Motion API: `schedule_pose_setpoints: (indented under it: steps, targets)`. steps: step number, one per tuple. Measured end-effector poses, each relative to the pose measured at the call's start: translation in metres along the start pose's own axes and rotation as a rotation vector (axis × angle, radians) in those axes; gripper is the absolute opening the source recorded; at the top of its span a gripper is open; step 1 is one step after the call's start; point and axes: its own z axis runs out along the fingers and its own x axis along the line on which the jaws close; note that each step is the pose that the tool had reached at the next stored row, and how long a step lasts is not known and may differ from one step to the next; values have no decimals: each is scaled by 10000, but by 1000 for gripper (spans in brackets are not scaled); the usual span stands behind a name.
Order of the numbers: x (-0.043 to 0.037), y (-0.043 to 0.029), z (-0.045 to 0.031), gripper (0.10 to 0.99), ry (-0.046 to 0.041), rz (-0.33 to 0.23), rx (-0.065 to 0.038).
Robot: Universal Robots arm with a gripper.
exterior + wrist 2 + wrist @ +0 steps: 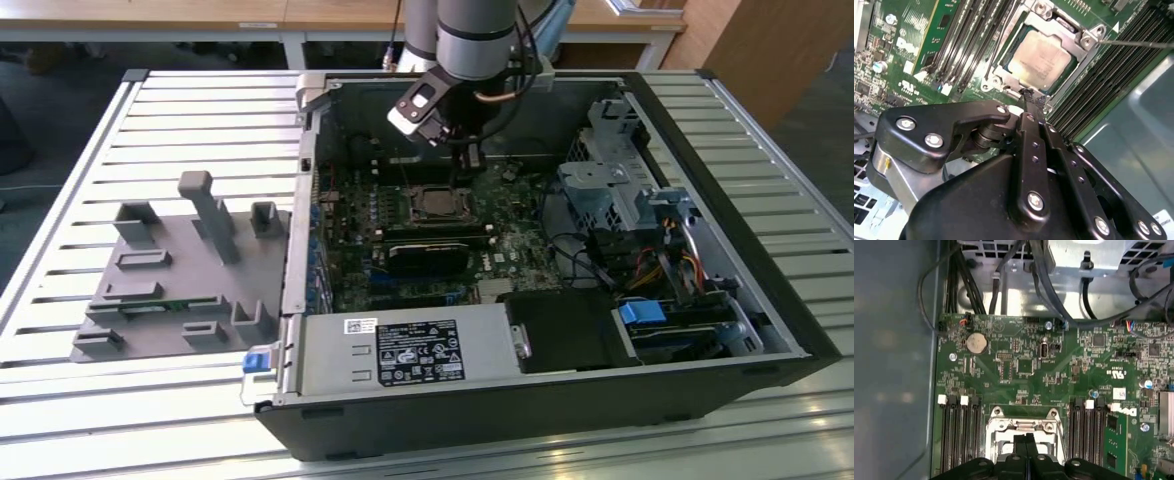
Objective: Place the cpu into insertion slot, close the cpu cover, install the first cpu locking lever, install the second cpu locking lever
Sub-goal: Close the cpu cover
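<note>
Exterior view, left: grey fixture tray on the slatted table. Centre: open computer case with the green motherboard inside. The insertion slot sits at frame centre, a long black card just below it and the power supply at lower centre. The gripper hangs from the arm at top centre, its tip just above the slot's upper right corner. Drive cage on the right.

In the second wrist view the cpu lies seated in the slot with the cpu cover down around it. The gripper's fingers are pressed together with nothing between them, tip at the cover's edge. A thin locking lever runs off from one cover corner.
</note>
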Motion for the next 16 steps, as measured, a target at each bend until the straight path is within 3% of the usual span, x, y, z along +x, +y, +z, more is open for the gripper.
schedule_pose_setpoints:
  steps: [5,16]
  targets:
    - [0,-20,43,106,0,-1,1]
    - [2,-117,47,106,1,-1,1]
